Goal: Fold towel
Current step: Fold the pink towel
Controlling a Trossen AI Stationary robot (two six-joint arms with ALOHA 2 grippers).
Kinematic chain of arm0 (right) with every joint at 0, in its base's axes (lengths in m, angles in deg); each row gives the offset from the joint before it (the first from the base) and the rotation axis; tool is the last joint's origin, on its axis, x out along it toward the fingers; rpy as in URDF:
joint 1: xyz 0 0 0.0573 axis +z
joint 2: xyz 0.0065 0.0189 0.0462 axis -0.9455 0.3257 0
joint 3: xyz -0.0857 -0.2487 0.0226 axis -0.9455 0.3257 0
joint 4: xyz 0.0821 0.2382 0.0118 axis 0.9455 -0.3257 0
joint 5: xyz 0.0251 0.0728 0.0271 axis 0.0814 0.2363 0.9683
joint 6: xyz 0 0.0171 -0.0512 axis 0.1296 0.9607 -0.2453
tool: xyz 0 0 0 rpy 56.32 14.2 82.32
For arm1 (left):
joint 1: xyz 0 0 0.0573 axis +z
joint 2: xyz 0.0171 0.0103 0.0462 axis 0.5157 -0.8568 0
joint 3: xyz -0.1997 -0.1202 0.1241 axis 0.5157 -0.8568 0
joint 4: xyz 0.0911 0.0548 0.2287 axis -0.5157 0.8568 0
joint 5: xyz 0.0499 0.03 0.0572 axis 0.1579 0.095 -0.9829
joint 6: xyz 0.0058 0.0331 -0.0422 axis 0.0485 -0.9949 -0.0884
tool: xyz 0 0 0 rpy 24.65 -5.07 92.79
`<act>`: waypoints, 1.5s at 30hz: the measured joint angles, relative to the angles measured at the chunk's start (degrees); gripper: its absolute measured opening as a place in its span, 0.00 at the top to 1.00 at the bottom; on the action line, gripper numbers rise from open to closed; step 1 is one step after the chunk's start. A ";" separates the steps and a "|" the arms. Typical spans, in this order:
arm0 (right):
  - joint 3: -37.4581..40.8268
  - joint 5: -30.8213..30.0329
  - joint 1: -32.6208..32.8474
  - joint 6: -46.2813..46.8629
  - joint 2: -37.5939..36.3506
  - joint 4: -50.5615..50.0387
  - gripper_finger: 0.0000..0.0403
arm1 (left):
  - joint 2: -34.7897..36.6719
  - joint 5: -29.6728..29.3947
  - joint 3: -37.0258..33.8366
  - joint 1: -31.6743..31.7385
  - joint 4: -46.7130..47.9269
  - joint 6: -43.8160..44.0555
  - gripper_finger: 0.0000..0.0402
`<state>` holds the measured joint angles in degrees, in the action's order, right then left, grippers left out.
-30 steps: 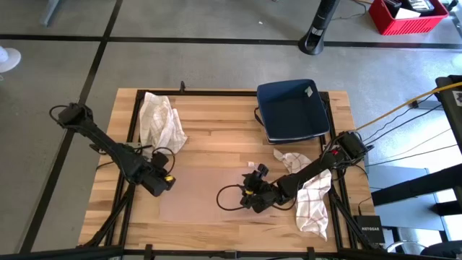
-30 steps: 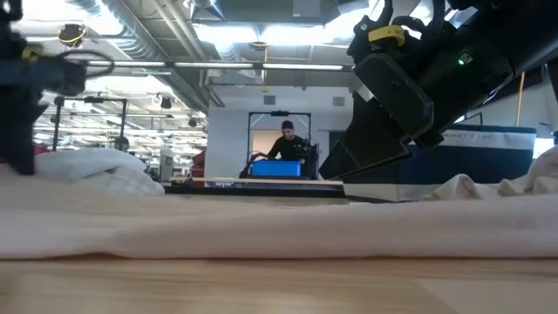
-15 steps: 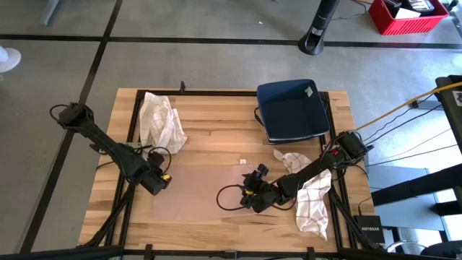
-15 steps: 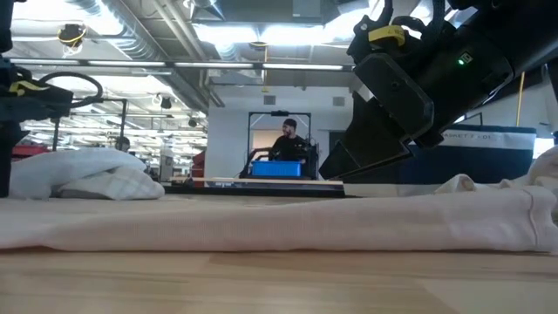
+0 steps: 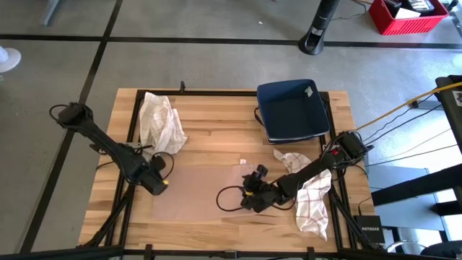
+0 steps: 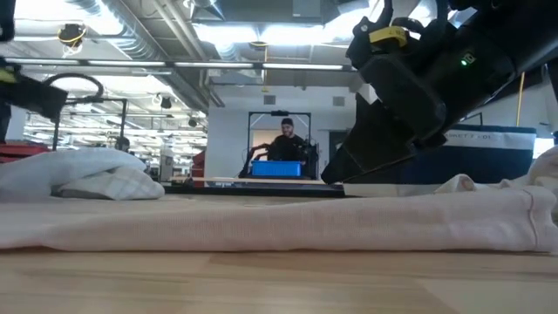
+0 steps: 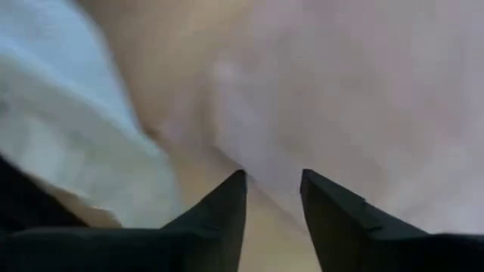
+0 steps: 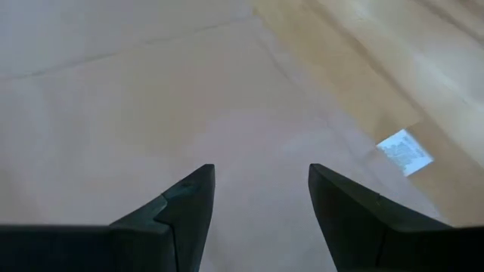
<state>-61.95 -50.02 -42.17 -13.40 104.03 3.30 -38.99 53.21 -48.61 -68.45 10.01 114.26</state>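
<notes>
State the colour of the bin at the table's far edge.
Dark navy blue bin, clearest in the high view.

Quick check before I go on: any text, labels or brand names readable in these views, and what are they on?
"NETGEAR": on the small black box off the table's right front corner, high view; tiny, so read with some doubt.
White lettering on the dark blue basket, low view: too blurred to read.
White tag on the pale towel, right wrist view: print not legible.
White tag on the blue basket, high view: too small to read.
</notes>
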 joint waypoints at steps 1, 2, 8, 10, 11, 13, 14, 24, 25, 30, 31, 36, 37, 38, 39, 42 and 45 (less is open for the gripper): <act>-0.13 0.84 0.00 -0.04 0.00 -0.05 0.46 | 0.50 0.74 1.01 -0.11 0.02 -1.93 0.68; -0.38 1.99 0.00 -0.09 0.00 -0.05 0.46 | 1.04 1.57 2.18 -0.31 0.01 -3.85 0.67; -2.42 9.41 -0.09 -3.00 -0.02 -0.50 0.46 | 3.32 1.80 7.65 -2.90 -2.82 -12.92 0.65; -3.43 11.58 -0.12 -4.48 -0.02 -0.89 0.46 | 3.16 1.12 7.20 -4.30 -5.83 -16.54 0.65; -3.88 12.14 -0.29 -5.28 -0.02 -1.20 0.46 | 2.86 0.75 6.68 -4.99 -7.52 -18.57 0.65; -4.44 13.41 -0.37 -6.86 -0.04 -1.69 0.46 | 1.80 -0.30 5.66 -6.35 -9.24 -21.55 0.65; -4.60 13.83 -0.43 -7.83 -0.04 -1.83 0.46 | 1.35 -0.85 5.10 -6.94 -9.73 -22.42 0.64; -4.66 13.44 -0.43 -10.45 -0.04 -5.51 0.46 | -3.11 -1.75 2.24 -10.08 -9.75 -24.91 0.53; -4.67 12.71 -0.39 -10.42 -0.04 -5.64 0.46 | -3.48 -1.75 2.24 -10.26 -9.81 -24.68 0.53; -4.66 10.61 -0.37 -10.46 -0.04 -5.63 0.46 | -6.12 -2.95 2.24 -10.73 -9.68 -23.68 0.54; -4.66 10.62 -0.37 -10.46 -0.04 -5.69 0.46 | -6.87 -3.12 2.24 -10.72 -9.69 -23.49 0.54; -4.66 11.76 -0.37 -10.49 -0.04 -6.63 0.46 | -10.18 -2.82 2.37 -10.71 -10.04 -23.50 0.54; -4.66 12.39 -0.37 -10.48 -0.04 -6.63 0.46 | -10.72 -2.80 2.45 -10.71 -10.25 -23.85 0.54; -4.66 13.32 -0.37 -10.45 -0.04 -6.61 0.46 | -11.23 -2.76 2.48 -10.71 -10.52 -24.29 0.54; -4.66 14.43 -0.37 -10.47 -0.04 -6.61 0.46 | -11.54 -2.78 2.48 -10.71 -10.91 -24.89 0.54; -5.26 18.83 -0.85 -11.42 -0.40 -8.24 0.46 | -12.04 -2.58 2.51 -10.68 -11.57 -25.10 0.54; -8.07 24.23 -1.80 -12.82 -1.35 -13.13 0.46 | -12.04 -2.51 2.46 -10.69 -11.54 -24.68 0.54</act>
<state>-70.02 -25.78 -43.97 -26.22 102.68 -9.83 -51.04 50.70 -46.15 -79.14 -1.53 89.57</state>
